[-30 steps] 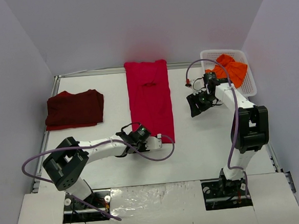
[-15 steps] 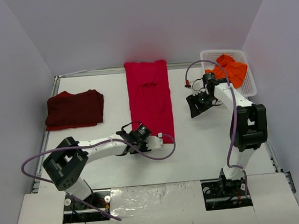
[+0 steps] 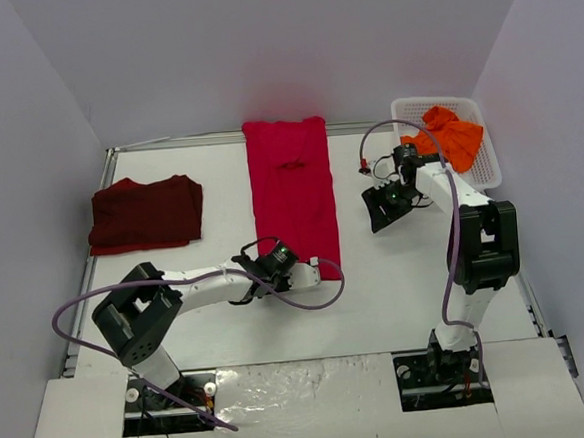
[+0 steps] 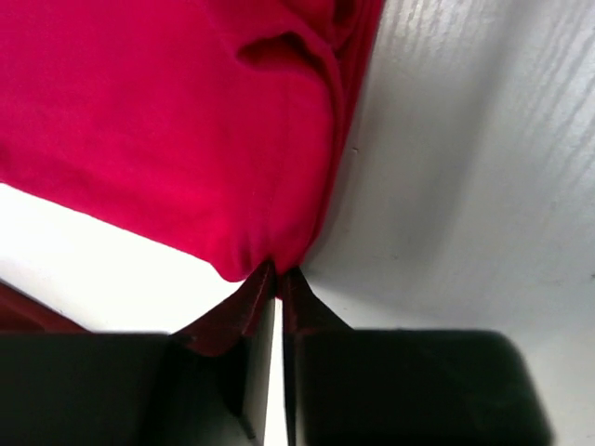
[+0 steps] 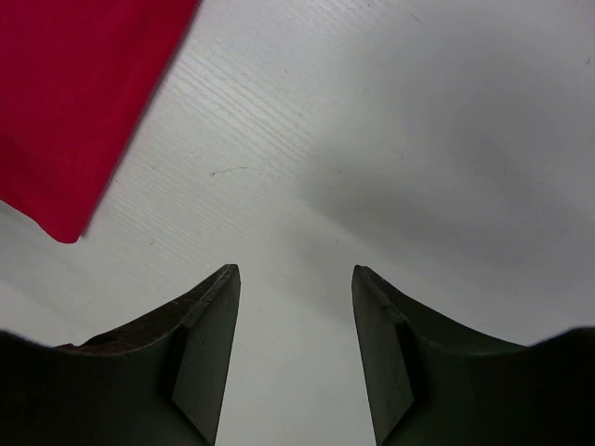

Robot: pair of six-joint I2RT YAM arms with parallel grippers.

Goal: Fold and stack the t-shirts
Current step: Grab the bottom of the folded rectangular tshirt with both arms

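The bright red t-shirt (image 3: 292, 194) lies as a long folded strip down the middle of the table. My left gripper (image 3: 318, 267) is shut on its near left corner; the left wrist view shows the tips pinching the red cloth (image 4: 186, 130) at the corner (image 4: 276, 271). My right gripper (image 3: 380, 211) is open and empty, hovering over bare table right of the shirt, whose edge (image 5: 74, 102) shows at the left of the right wrist view. The dark maroon t-shirt (image 3: 146, 212) lies folded at the left. The orange t-shirt (image 3: 451, 136) is crumpled in the basket.
A white lattice basket (image 3: 486, 160) stands at the back right corner. Purple cables loop from both arms. Grey walls close in the table on three sides.
My left gripper has slid slightly right and closed on the red shirt's near corner. My right gripper has drifted a little left towards the shirt.
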